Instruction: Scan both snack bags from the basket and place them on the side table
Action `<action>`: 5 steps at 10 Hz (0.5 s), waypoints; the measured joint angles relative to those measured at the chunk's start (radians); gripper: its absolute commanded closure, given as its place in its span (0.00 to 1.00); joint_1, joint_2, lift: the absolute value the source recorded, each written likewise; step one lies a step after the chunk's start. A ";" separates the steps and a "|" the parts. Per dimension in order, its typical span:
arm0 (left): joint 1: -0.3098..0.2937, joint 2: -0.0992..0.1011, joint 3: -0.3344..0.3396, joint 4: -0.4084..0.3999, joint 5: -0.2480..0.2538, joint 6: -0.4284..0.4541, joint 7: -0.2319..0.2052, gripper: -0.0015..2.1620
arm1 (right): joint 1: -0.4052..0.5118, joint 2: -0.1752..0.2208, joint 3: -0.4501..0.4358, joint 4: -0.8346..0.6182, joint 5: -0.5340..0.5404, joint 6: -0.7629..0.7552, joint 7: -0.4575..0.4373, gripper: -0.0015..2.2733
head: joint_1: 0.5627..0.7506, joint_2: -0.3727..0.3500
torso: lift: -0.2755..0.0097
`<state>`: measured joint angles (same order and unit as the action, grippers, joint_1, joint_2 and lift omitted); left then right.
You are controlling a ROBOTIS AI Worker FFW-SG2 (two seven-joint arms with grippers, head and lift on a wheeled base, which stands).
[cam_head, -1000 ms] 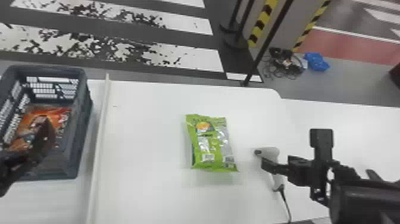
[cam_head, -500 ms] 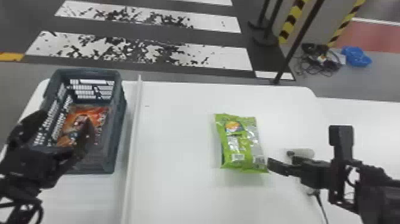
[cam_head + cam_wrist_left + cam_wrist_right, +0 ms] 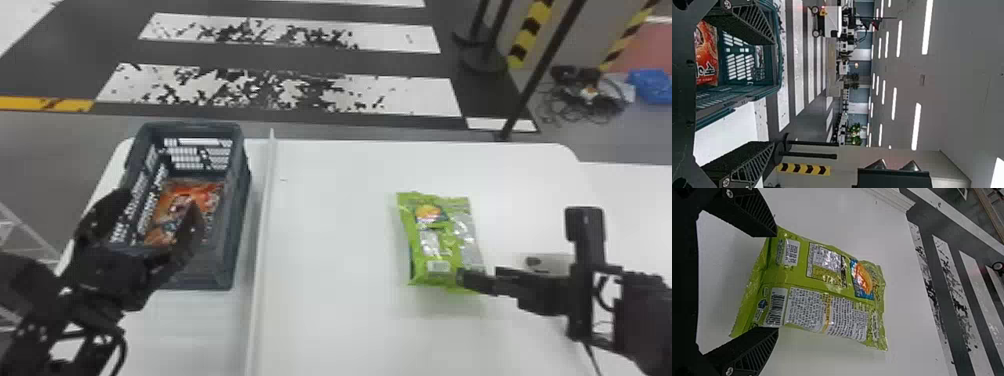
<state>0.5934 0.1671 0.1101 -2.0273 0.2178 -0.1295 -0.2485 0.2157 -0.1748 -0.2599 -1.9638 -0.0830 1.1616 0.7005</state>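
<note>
White table (image 3: pixel 350 330) takes the load; another white top (image 3: pixel 640 215) at far right, probably the side table. Basket (image 3: pixel 231 225) sits on the left, past the white divider strip (image 3: pixel 260 240), likely to keep unscanned stock apart. Left gripper (image 3: pixel 157 203) is over the basket's near end, fingers apart, holding nothing; likely parked there for the next pick. Right gripper (image 3: pixel 777 282) has fingers spread about the near end of the green snack bag (image 3: pixel 442 240), not clamped. Bag lies flat on the table, printed back and barcode (image 3: pixel 777 307) up, presumably so the scanner can read it; can't tell if it's scanned. Next is probably a pinch on that end. Soft film might slip or fold. Orange snack bag (image 3: pixel 202 192) is in the basket, still to do. Scanner (image 3: pixel 556 265) lies on the table behind the right gripper, handy for that arm.

Vs earlier: head view swings left, so more of the left arm shows. Right gripper goes from beside the green bag to overlapping its near corner.
</note>
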 measured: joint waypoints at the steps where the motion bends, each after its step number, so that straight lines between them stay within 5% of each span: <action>1: 0.000 0.000 -0.002 0.002 0.000 0.000 0.000 0.04 | -0.022 0.000 0.009 0.038 0.001 0.000 0.009 0.04 | 0.70 0.49 | 0.70; 3: -0.001 0.000 -0.004 0.004 0.000 -0.001 0.000 0.04 | -0.080 -0.001 0.032 0.143 0.028 -0.023 0.016 0.08 | 0.70 0.49 | 0.70; 5: -0.001 0.002 -0.003 0.003 0.001 -0.003 0.000 0.04 | -0.123 -0.006 0.048 0.226 0.070 -0.058 0.056 0.59 | 0.70 0.49 | 0.70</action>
<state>0.5921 0.1689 0.1072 -2.0243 0.2186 -0.1324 -0.2485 0.0924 -0.1806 -0.2120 -1.7380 -0.0126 1.1034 0.7567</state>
